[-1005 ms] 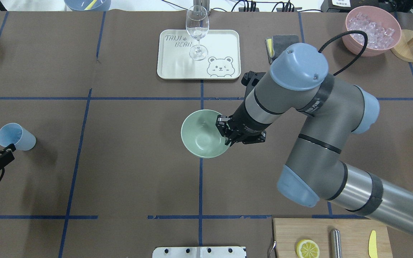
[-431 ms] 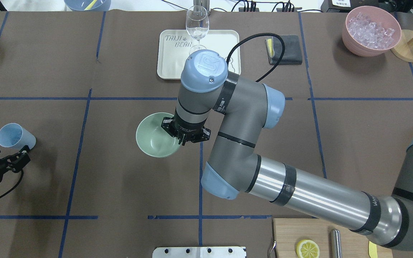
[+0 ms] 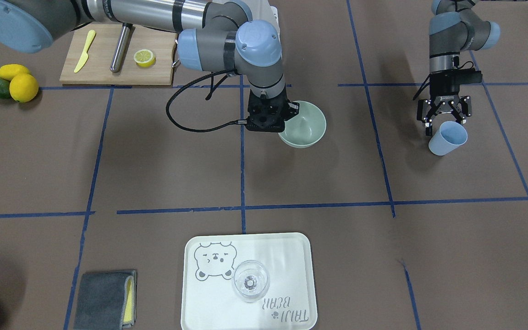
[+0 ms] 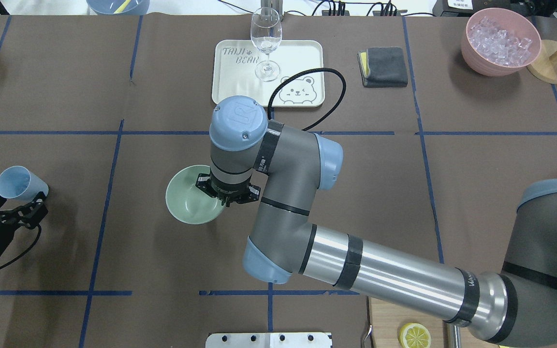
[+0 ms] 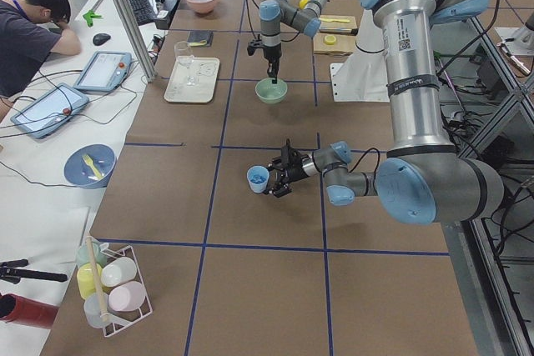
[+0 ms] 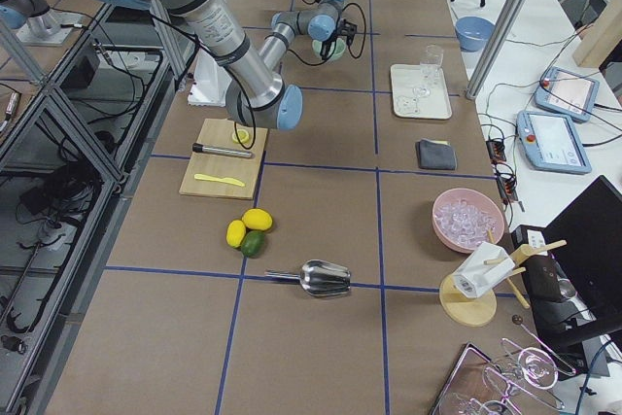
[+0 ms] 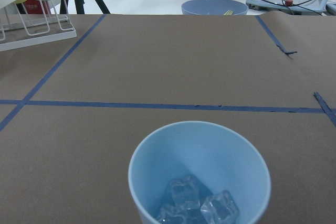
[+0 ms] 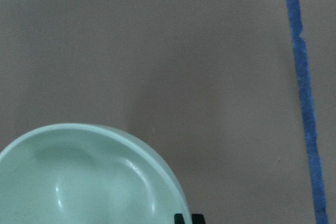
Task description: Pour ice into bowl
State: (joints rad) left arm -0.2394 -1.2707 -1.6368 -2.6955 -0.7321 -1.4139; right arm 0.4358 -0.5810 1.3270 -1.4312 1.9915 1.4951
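The pale sage-green bowl (image 4: pixel 184 203) (image 3: pixel 310 126) is held just above the brown table, left of its centre line in the overhead view. My right gripper (image 4: pixel 225 195) (image 3: pixel 289 123) is shut on the bowl's near rim; the right wrist view shows the rim (image 8: pixel 105 145) and the fingertips at its bottom edge. The ice (image 7: pixel 194 203), a few clear cubes, lies in a blue cup (image 4: pixel 20 182) (image 3: pixel 447 137) at the left side. My left gripper (image 4: pixel 36 205) (image 3: pixel 445 120) is open right behind the cup.
A white tray (image 4: pixel 302 58) with a wine glass (image 4: pixel 265 43) sits at the far middle, a grey cloth (image 4: pixel 385 66) beside it. A pink bowl of ice (image 4: pixel 501 41) stands far right. A cutting board (image 3: pixel 117 55), lemons (image 3: pixel 21 85) and a metal scoop (image 6: pixel 321 279) lie on my right side.
My right arm has carried the bowl leftward in the overhead view, across the centre line. My left gripper has moved closer to the blue cup.
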